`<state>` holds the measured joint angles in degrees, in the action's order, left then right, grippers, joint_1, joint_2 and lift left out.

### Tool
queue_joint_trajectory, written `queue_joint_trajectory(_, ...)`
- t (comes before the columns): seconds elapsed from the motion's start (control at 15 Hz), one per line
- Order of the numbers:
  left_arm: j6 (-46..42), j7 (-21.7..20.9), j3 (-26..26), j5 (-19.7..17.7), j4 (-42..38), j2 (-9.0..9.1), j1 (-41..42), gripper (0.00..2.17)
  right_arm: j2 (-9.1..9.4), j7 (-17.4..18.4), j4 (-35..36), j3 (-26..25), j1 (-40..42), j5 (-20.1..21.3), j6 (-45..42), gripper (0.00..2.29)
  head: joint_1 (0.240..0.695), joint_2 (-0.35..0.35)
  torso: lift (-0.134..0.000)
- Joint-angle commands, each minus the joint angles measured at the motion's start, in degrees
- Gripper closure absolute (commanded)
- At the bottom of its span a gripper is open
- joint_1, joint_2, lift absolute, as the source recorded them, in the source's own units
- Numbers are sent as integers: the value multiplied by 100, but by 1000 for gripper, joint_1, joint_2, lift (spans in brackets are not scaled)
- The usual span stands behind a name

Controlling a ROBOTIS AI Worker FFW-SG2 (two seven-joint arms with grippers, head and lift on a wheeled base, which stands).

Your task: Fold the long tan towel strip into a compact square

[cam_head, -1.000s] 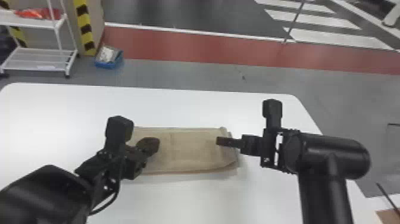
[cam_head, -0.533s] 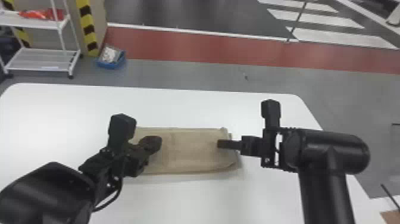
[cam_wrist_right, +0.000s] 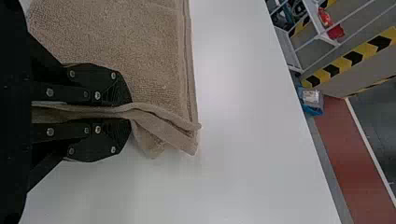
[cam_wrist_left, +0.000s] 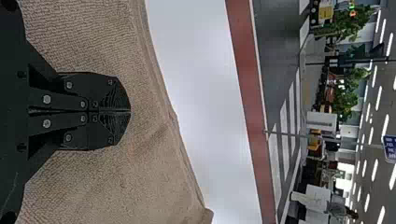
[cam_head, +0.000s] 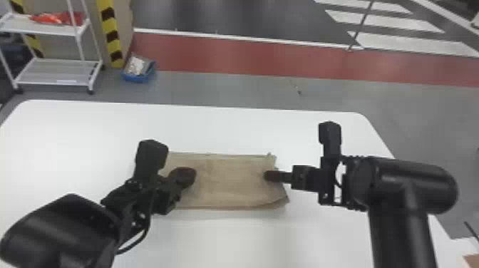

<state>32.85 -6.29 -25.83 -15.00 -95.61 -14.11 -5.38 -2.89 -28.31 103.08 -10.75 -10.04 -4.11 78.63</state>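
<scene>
The tan towel strip point(cam_head: 231, 181) lies on the white table as a layered rectangle, its long side running left to right. My left gripper point(cam_head: 190, 176) is over the towel's left part. In the left wrist view the same gripper point(cam_wrist_left: 130, 112) has its fingers together above the towel point(cam_wrist_left: 154, 163), with no cloth visible between them. At the towel's right end is my right gripper point(cam_head: 267, 175). Seen from the right wrist, this gripper point(cam_wrist_right: 130, 112) is shut on a pinched fold of the towel point(cam_wrist_right: 126, 42); folded edges stick out past its fingertips.
The white table point(cam_head: 249, 132) extends around the towel on all sides. Beyond its far edge stand a white shelf rack point(cam_head: 53, 71) and a blue box point(cam_head: 139, 73) on the floor, at the left.
Both arms and the towel look nearly unchanged in place; the head view has shifted very slightly.
</scene>
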Motion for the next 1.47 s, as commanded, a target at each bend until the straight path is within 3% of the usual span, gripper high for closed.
queue_joint_trajectory(0.0,-1,5,-36,6,17,22,-7,1973,7,-26,344,-112,117,-152,132,1035,695,-182,-124)
queue_joint_trajectory(0.13,-1,5,-89,-3,17,49,2,1973,-1,-44,537,-226,178,-486,290,1035,695,-183,-124)
queue_joint_trajectory(0.4,-19,-22,8,-134,-71,22,108,1973,7,-79,968,-323,266,-714,448,1058,695,-186,-124)
queue_joint_trajectory(0.6,-1,-171,324,-266,-572,-118,319,1973,7,-79,1065,-604,204,-864,606,1055,695,-184,-124)
queue_joint_trajectory(0.8,-1,-171,597,-372,-634,-329,380,1973,-10,-79,1109,-815,134,-995,764,1055,695,-178,-124)
queue_joint_trajectory(1.0,-1,-250,684,-337,-581,-426,415,1973,-54,-79,1196,-903,117,-1074,852,1058,695,-151,-124)
queue_joint_trajectory(1.2,-1,-312,526,-64,-273,-364,406,1973,-37,-79,1372,-929,134,-1303,993,1058,695,-141,-124)
queue_joint_trajectory(1.4,-1,-312,377,-11,-1,-285,283,1973,95,-26,1434,-920,37,-1435,1028,1055,695,-135,-124)
